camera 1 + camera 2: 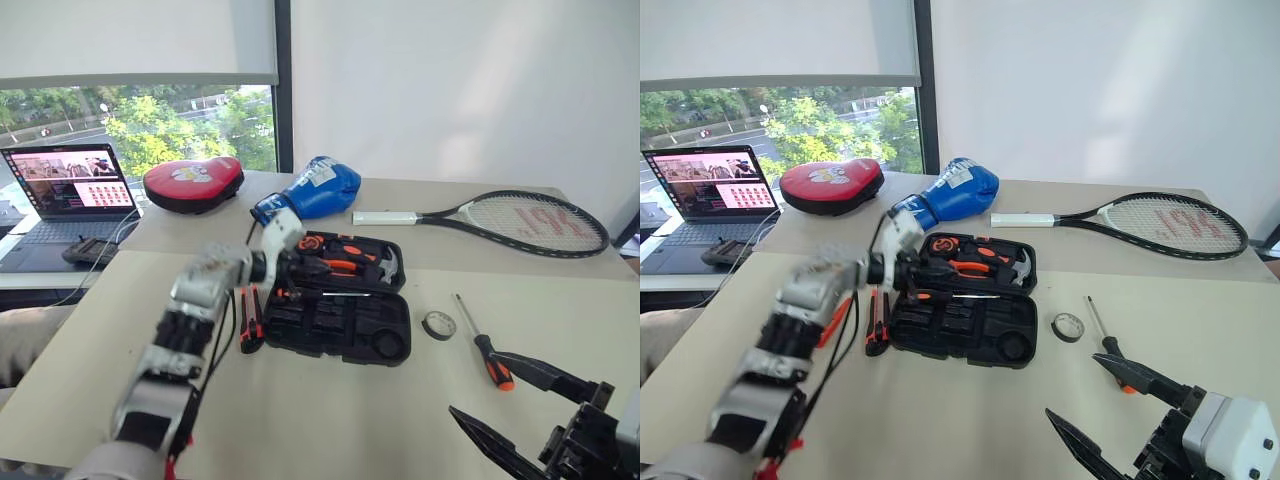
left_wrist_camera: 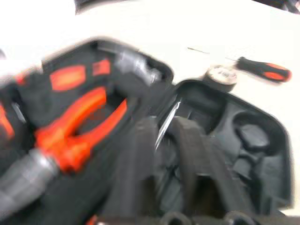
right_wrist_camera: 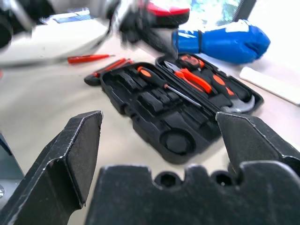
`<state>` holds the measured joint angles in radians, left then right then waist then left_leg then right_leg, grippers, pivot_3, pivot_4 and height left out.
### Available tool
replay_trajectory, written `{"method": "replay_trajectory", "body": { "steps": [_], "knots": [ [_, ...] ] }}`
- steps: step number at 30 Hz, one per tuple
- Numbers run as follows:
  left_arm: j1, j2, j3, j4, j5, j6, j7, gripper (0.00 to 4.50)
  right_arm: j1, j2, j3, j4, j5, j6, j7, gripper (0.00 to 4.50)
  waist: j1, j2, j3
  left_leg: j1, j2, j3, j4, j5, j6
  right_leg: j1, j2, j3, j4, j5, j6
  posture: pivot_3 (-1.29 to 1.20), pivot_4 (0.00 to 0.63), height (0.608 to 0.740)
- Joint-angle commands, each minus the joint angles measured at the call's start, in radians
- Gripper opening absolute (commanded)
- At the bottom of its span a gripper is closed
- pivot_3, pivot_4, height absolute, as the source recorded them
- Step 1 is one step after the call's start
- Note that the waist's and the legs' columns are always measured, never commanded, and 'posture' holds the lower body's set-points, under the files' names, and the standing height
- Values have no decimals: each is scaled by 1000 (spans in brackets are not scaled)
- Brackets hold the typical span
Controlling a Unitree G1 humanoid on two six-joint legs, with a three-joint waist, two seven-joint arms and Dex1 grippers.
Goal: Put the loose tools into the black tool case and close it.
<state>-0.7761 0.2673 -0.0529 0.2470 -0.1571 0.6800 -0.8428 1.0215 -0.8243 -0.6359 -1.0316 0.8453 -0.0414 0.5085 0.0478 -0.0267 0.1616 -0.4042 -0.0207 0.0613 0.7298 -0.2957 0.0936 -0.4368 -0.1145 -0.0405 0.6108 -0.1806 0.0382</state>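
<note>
the black tool case [image 1: 340, 297] lies open on the pale bench [image 1: 330, 420], both halves flat, and everything else is placed from it. its far half holds orange-handled pliers [image 1: 340, 265], a hammer head [image 1: 388, 266] and other small pieces in their slots; its near half has a screwdriver [image 3: 161, 84] with an orange-and-black handle lying across the moulded slots beside a round hollow. the left pincer [image 1: 283, 262] hovers over the case's left edge, at the seam between the two halves, its two black fingers [image 2: 140, 168] slightly apart with nothing between them. touching the case's left side on the bench lies an orange-black utility knife [image 1: 250, 318], and a thin orange screwdriver [image 3: 89, 58] lies a little further out on that side. to the right of the case, near but apart from it, sits the small dark tape roll [image 1: 439, 325], and just beyond that a second orange-and-black-handled screwdriver [image 1: 484, 345] lies with its tip pointing away from the robot. the right pincer [image 1: 1110, 415] hangs well to the near right of the case, its jaws spread wide and empty. behind the case are a blue boxing glove [image 1: 310, 190], a red punch pad [image 1: 193, 183] and a tennis racket [image 1: 500, 220]; a laptop [image 1: 68, 190] stands far to the case's left.
</note>
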Motion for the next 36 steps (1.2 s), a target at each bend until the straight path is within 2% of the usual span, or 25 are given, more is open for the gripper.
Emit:
{"method": "replay_trajectory", "body": {
  "steps": [1, 6, 8, 12, 15, 20, 28, 30, 32, 34, 36],
  "knots": [
    [47, -65, 53, -80, 35, -61, 231, 16, -21, -14, 12, -16, 6, 10, -31, 4500, -1, 0, 0, 0, 0, 0, 0, 0, 0, 0, 0, 0, 0, 0, 0, 0, 150, 740],
    [142, -69, -54, -94, 91, -33, 277, 16, -46, -40, 23, -16, 10, 30, -53, 4500, -3, 1, -1, 2, 0, 0, -2, 2, -4, 0, 0, 0, 0, 1, -1, 0, 150, 740],
    [146, -27, -158, -51, 144, 6, 238, 16, -67, -47, 13, -16, 17, 61, -62, 4500, -1, 1, -1, 2, 0, 0, -1, 2, -4, 0, 0, 0, 0, 1, -1, 0, 150, 740],
    [144, 0, -244, -10, 179, -32, 206, 16, -109, -60, 0, -16, 28, 127, -79, 4500, 0, 5, -5, 15, 0, 0, -2, -2, 0, 14, 0, 0, -2, -2, -4, 0, 150, 740],
    [128, 30, -326, 26, 225, -82, 148, 16, -167, -71, 1, -14, 23, 226, -120, 4500, -1, 7, -14, 17, 0, 0, -3, -4, 0, 16, 0, 0, -2, -5, -5, 0, 150, 740],
    [108, 91, -404, 101, 328, -315, 125, 16, -265, -77, 35, 6, 14, 356, -170, 4500, 0, 9, -27, 19, 0, 0, -3, -7, 0, 16, -1, 0, -2, -5, -4, 0, 150, 740],
    [106, 146, -423, 219, 393, -610, 77, 16, -399, -46, 71, 38, -2, 458, -179, 4500, -5, 9, -28, 19, 1, 0, -4, -8, 0, 15, -8, 1, -3, -6, -5, 0, 150, 740],
    [106, 117, -366, 233, 338, -622, 72, 16, -423, -38, 78, 40, -17, 479, -183, 4500, -5, 9, -29, 19, 1, 1, -4, -8, 0, 16, -8, 0, -3, -6, -4, 0, 150, 740],
    [91, 60, -239, 192, 192, -583, 67, 16, -446, -44, 91, 42, -19, 531, -210, 4500, -4, 9, -29, 18, 1, 1, -4, -8, 0, 15, -8, 0, -3, -5, -4, 0, 150, 740],
    [84, 29, -109, 44, -29, -392, -13, 16, -480, -58, 98, 58, -4, 605, -258, 4500, -4, 8, -27, 17, 1, 0, -4, -8, 0, 14, -8, -1, -3, -5, -3, 0, 150, 740],
    [106, 101, -56, -130, -222, -147, -163, 16, -517, -122, 101, 82, -42, 750, -327, 4500, -9, 6, -23, 12, 1, 0, -3, -8, 0, 11, -8, -1, -2, -5, -3, 0, 150, 740]
  ]
}}
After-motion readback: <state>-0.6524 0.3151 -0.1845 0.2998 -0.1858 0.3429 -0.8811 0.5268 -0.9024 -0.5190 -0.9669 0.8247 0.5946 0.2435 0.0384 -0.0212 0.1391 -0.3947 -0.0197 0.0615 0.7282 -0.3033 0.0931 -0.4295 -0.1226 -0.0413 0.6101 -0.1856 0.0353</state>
